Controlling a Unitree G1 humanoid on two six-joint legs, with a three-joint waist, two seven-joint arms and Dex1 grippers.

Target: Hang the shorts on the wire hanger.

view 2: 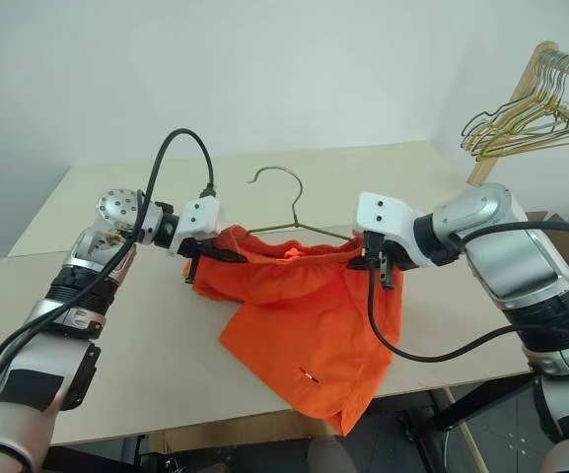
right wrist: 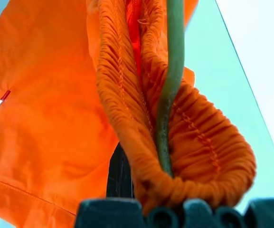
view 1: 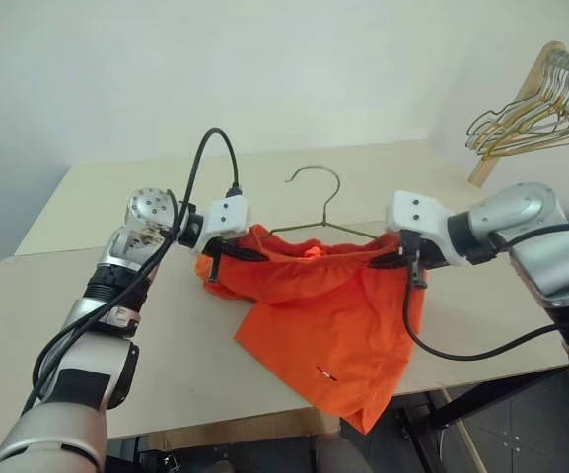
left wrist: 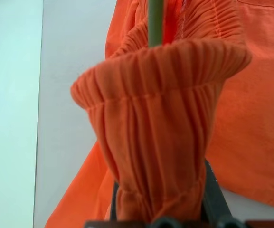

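The shorts (view 1: 314,315), judged light and limp, are best taken at the waistband, where both pincers, left (view 1: 223,251) at 9 o'clock and right (view 1: 402,258) at 3 o'clock, are clenched on fabric and hanger (view 1: 316,207) wire.

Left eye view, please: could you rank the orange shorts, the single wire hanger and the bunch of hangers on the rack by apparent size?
1. shorts
2. wire hanger, bunch of hangers: similar; hanger partly hidden, bunch farther off, so unranked.

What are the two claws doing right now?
Left gripper: shut on the bright orange fabric shorts.
Right gripper: shut on the shorts' waistband.
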